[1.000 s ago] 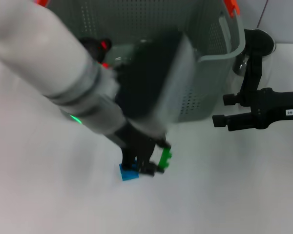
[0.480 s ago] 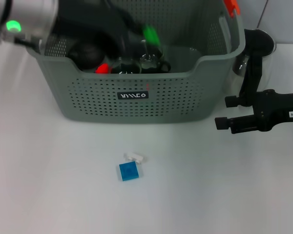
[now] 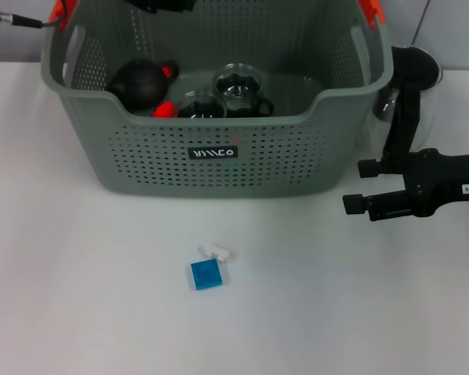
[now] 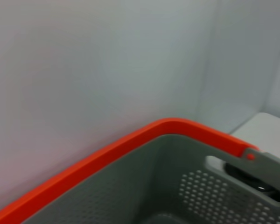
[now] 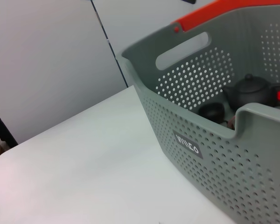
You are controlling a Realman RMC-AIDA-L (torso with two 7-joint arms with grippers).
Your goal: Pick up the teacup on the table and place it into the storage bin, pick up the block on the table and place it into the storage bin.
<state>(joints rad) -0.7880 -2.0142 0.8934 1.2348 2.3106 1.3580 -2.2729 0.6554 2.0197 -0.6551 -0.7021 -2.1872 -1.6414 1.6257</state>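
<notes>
The grey-green storage bin [image 3: 141, 164] stands at the back of the white table. Two glass teacups [image 3: 238, 84] sit inside it beside a black teapot [image 3: 141, 82]. A blue block [image 3: 206, 275] lies on the table in front of the bin, with a small white piece [image 3: 214, 251] just behind it. Only a black part of my left gripper [image 3: 164, 4] shows, above the bin's back wall. The left wrist view shows just the bin's orange-rimmed corner [image 4: 130, 186]. My right gripper [image 3: 358, 185] hovers open and empty to the right of the bin.
A red item [image 3: 164, 109] lies in the bin by the teapot. The right wrist view shows the bin's labelled front wall [image 5: 191, 177], the teapot [image 5: 250, 88] and bare table beside it. A black-topped clear container [image 3: 410, 78] rises behind the right arm.
My left arm lifted from beside the blue block with a green block, swung over the bin, then drew back past the top edge. The green block no longer shows.
</notes>
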